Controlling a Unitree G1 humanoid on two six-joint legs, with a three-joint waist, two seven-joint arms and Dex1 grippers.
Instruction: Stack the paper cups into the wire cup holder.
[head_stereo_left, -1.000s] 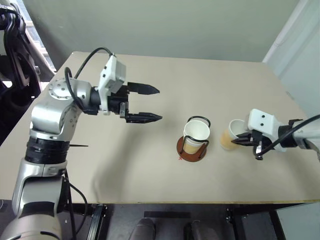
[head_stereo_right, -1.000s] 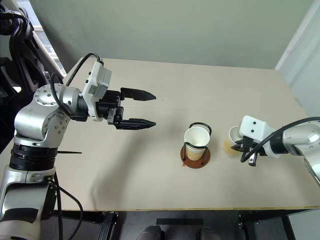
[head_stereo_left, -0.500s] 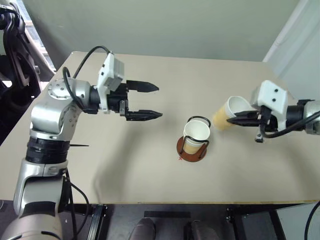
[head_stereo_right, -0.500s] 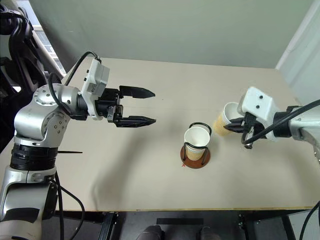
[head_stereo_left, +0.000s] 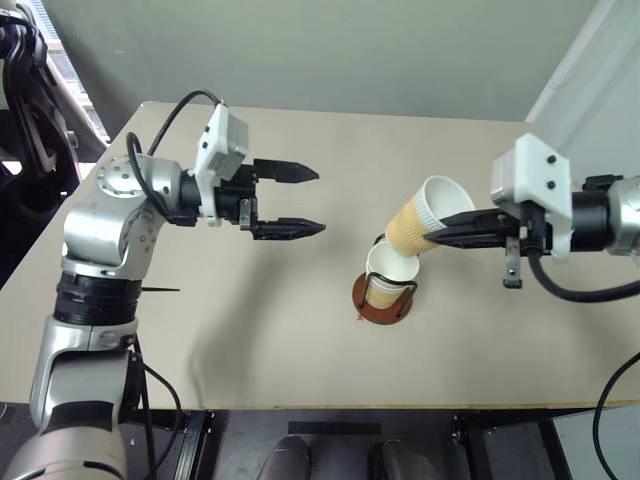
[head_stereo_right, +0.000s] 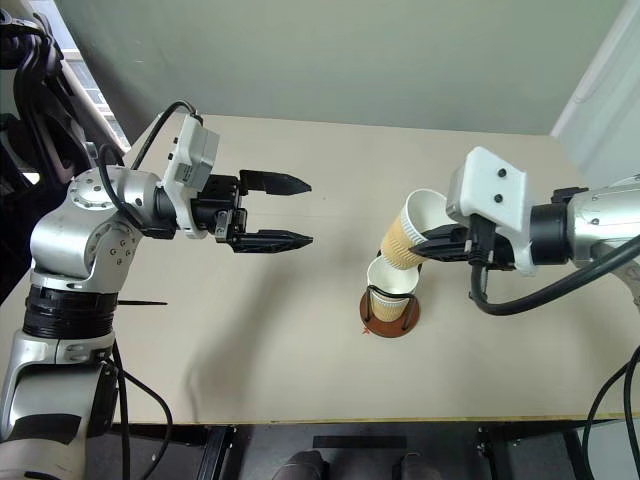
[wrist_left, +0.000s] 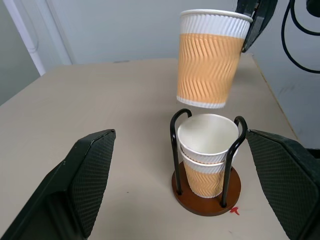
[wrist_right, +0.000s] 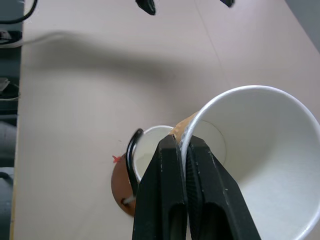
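The wire cup holder (head_stereo_left: 383, 303), a reddish-brown disc with black wire arches, stands right of the table's middle. Two nested paper cups (wrist_left: 206, 150) sit inside it. A third paper cup (head_stereo_left: 424, 219) hangs tilted just above them, its bottom close to the top cup's rim. My right gripper (head_stereo_left: 431, 240) is shut on this cup's rim, one finger (wrist_right: 165, 200) outside and one inside the wall. My left gripper (head_stereo_left: 320, 201) hovers open and empty above the table to the left of the holder, its fingers (wrist_left: 85, 175) pointing toward it.
The tan table (head_stereo_left: 250, 330) carries a small red mark (head_stereo_left: 360, 317) beside the holder's base. Its front edge (head_stereo_left: 350, 405) runs near me, and a grey wall (head_stereo_left: 330, 50) stands behind the far edge.
My right gripper has lifted the paper cup off the table at the right and carried it left and up, over the holder. The left arm has stayed still.
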